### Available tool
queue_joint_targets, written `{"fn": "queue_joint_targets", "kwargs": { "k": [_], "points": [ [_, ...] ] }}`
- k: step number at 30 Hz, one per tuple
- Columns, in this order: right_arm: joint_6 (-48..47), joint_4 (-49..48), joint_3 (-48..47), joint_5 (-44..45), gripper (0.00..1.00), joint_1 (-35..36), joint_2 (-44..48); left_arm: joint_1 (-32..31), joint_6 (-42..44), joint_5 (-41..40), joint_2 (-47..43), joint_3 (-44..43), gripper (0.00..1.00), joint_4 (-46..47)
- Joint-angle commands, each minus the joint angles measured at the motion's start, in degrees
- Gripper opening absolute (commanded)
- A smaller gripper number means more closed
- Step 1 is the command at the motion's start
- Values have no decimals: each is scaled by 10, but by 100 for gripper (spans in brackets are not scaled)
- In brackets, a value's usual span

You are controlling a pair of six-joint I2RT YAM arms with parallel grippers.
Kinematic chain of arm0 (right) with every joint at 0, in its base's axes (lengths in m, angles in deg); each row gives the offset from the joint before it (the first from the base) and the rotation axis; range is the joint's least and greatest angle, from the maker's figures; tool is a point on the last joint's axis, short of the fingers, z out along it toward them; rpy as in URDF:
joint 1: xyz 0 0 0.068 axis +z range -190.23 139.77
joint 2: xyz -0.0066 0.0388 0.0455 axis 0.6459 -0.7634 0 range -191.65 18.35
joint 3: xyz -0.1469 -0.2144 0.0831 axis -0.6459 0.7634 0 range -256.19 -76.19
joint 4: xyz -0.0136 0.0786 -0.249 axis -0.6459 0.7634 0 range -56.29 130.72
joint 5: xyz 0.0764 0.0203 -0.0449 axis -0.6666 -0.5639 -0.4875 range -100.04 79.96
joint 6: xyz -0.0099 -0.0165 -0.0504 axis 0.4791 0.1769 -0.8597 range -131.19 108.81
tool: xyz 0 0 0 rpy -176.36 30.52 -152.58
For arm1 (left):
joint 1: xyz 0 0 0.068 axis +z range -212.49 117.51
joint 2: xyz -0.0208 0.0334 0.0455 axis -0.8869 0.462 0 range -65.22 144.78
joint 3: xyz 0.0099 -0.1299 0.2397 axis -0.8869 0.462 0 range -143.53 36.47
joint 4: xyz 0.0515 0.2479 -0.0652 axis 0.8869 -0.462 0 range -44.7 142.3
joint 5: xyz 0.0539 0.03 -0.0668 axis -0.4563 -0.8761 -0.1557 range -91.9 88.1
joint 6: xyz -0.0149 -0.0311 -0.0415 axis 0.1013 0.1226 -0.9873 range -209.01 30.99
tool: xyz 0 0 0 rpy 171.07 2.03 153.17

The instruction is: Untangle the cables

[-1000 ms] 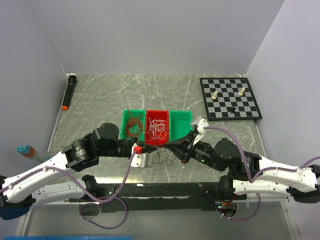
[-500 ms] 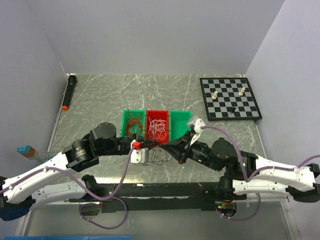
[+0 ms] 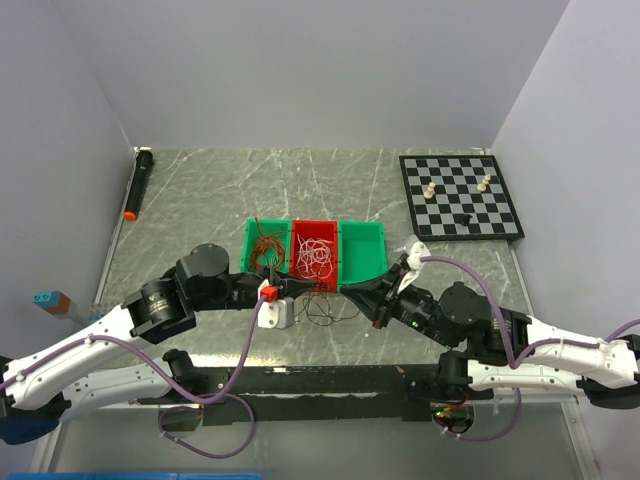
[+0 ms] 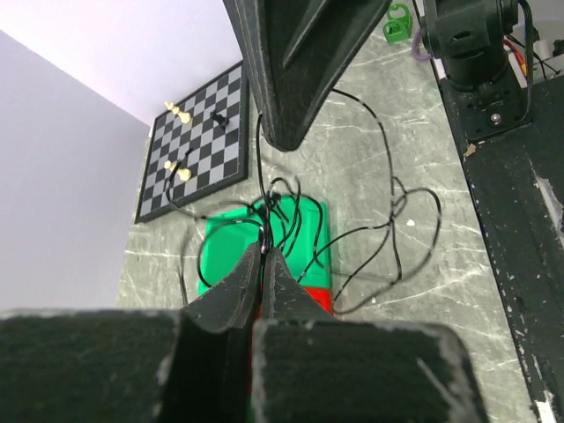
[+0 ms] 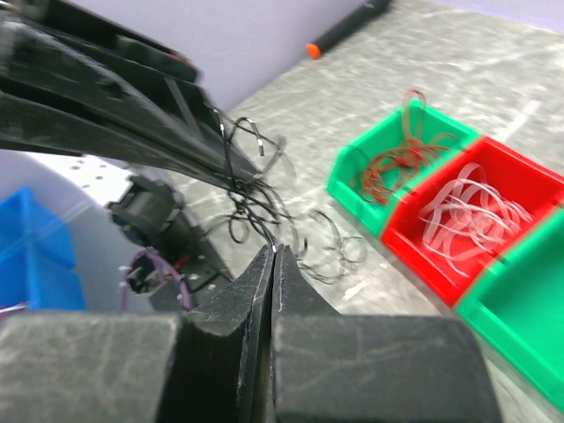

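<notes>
The black cables [image 3: 322, 312] hang as a loose tangle between my two grippers, just in front of the bins, well above the table. My left gripper [image 3: 311, 288] is shut on a black strand, seen in the left wrist view at the left gripper [image 4: 263, 249]. Facing it, my right gripper [image 3: 346, 290] is shut on another black strand, clear in the right wrist view at the right gripper [image 5: 273, 249]. Black loops [image 5: 256, 203] spread between the two tips. Red-brown cables [image 3: 265, 252] lie in the left green bin [image 3: 249, 232]. White cables [image 3: 316, 256] fill the red bin [image 3: 315, 226].
An empty green bin [image 3: 362, 250] sits to the right of the red one. A chessboard [image 3: 460, 195] with a few pieces lies at the back right. A black marker [image 3: 137, 182] with an orange tip lies along the left wall.
My left gripper opened briefly and has shut again on a black strand. The right arm has drawn back to the right, pulling the black tangle out between the tips.
</notes>
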Motion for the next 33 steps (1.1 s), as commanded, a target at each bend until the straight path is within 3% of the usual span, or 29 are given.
{"fn": "queue_joint_targets", "kwargs": {
  "k": [1, 9, 16, 28, 33],
  "points": [
    [10, 32, 14, 91, 0, 3, 32, 6, 16, 12, -12, -4, 1, -12],
    [61, 66, 33, 139, 0, 3, 37, 11, 25, 13, -14, -6, 1, -18],
    [118, 166, 17, 212, 0, 3, 54, 19, 33, 5, -18, -10, 1, -14],
    [122, 266, -58, 416, 0, 3, 96, 24, 96, 5, -22, -41, 1, -68],
    [247, 416, -106, 525, 0, 3, 72, 39, 147, 15, -24, -93, 1, -160]
  ]
}}
